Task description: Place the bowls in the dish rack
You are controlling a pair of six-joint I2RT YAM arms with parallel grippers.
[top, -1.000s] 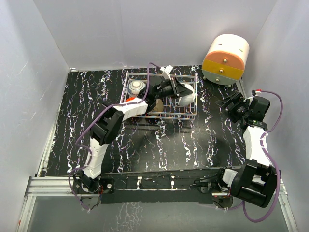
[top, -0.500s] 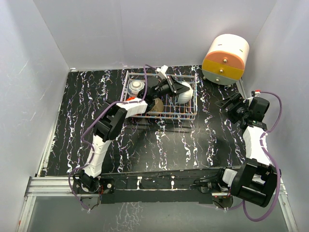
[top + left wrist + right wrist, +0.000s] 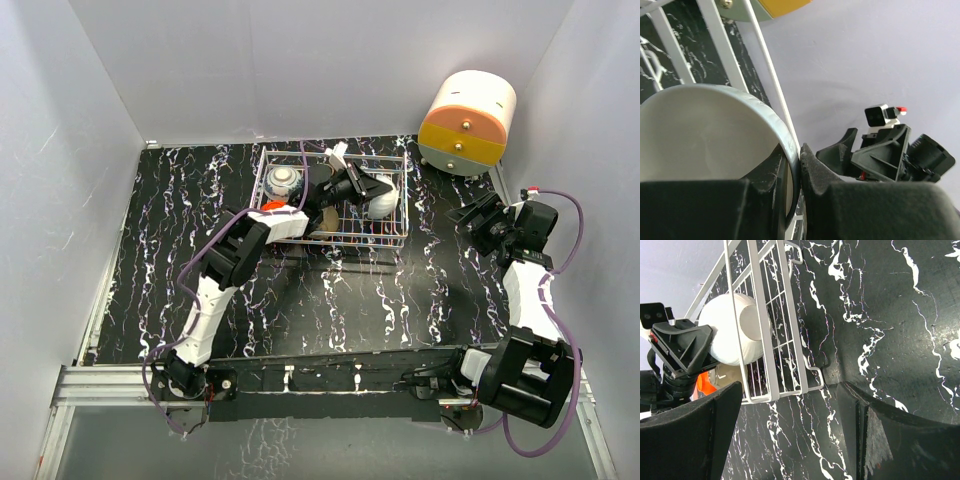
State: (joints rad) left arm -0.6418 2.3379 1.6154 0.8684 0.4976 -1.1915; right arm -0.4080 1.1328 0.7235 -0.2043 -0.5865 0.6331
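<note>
Black marbled tabletop [image 3: 400,290] carries the dish rack [image 3: 334,238]. The left arm stretches nearly straight over it, and the left gripper [image 3: 366,186] pinches the rim of the white bowl [image 3: 385,203], which is tipped sideways inside the rack's right end. The right arm is elbow-bent, with the right gripper [image 3: 477,222] spread wide above the table, off to the rack's right.

**Left arm.** Your left arm [image 3: 215,290] runs from its base at the near edge, left of centre, in a long diagonal toward the middle of the far edge, and is almost fully stretched. Your left gripper [image 3: 372,187] is clamped on the rim of the white bowl [image 3: 700,130], with one of its fingers [image 3: 840,200] outside the wall and the other inside.

**Right arm.** Your right arm [image 3: 525,290] stands folded along the right edge. Your right gripper [image 3: 470,218] hangs above the table near the far right corner and points left, its jaws spread wide and holding nothing.
</note>
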